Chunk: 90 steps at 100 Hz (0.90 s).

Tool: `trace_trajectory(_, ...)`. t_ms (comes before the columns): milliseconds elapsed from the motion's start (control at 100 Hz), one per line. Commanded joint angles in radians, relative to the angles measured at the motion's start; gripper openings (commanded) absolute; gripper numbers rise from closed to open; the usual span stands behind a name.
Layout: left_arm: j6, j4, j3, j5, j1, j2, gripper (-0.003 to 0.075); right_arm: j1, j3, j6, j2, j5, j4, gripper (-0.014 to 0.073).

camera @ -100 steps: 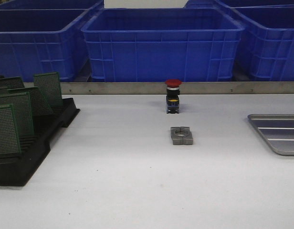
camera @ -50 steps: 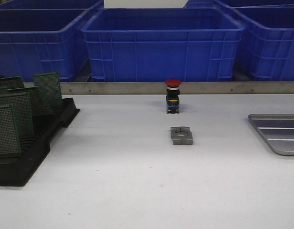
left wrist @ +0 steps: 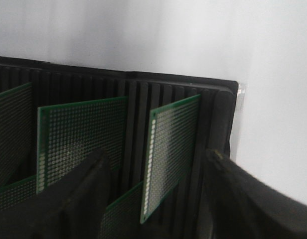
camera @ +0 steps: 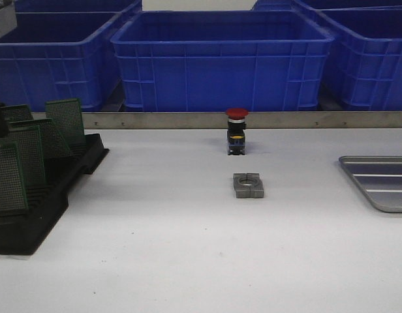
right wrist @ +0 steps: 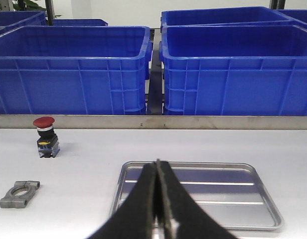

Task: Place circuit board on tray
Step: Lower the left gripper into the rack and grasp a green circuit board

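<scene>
No readable labels anywhere. Circuit boards (camera: 26,153) stand on edge in the black rack (camera: 51,195), far left. Tray (camera: 382,181) lies flat, far right, empty. Left fingers (left wrist: 88,186) apart over the rack; right fingers (right wrist: 163,199) together.

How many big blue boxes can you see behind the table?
About 6 in the front view: one left, one middle, one right, three more behind them. More may be hidden.

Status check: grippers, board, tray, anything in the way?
Left gripper open over racked circuit board. Right gripper shut, empty. Tray bare. Nothing blocking.
</scene>
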Motion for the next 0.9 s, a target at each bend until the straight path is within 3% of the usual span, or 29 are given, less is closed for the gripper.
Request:
trace_trajectory(0,0.0,-0.053,-0.03,-0.029,-0.011,-0.002,0.0399,-0.004,-0.017,-0.003,-0.021,-0.088,-0.005,-0.0113)
trace_trajectory(170,0.0,-0.054,-0.03,-0.023,-0.02,0.048,0.0398,-0.004,-0.017,-0.003,-0.021,-0.086,-0.005,-0.0113)
trace_trajectory(260,0.0,-0.054,-0.03,-0.023,-0.02,0.056,0.0362,-0.004,-0.017,-0.003,-0.021,-0.086,-0.005,-0.0113)
trace_trajectory(350,0.0,-0.054,-0.03,-0.023,-0.02,0.057,0.0274,-0.004,-0.017,-0.003,-0.021,-0.086,-0.005,-0.0113)
trace_trajectory(550,0.0,-0.043,-0.041,-0.003,-0.02,0.057,-0.0012,-0.004,-0.017,-0.003,-0.021,-0.086,-0.005,-0.0113)
trace_trajectory(890,0.0,-0.041,-0.178,0.18,-0.022,0.057,-0.002,-0.004,-0.017,-0.003,-0.021,-0.086,-0.005,-0.0113)
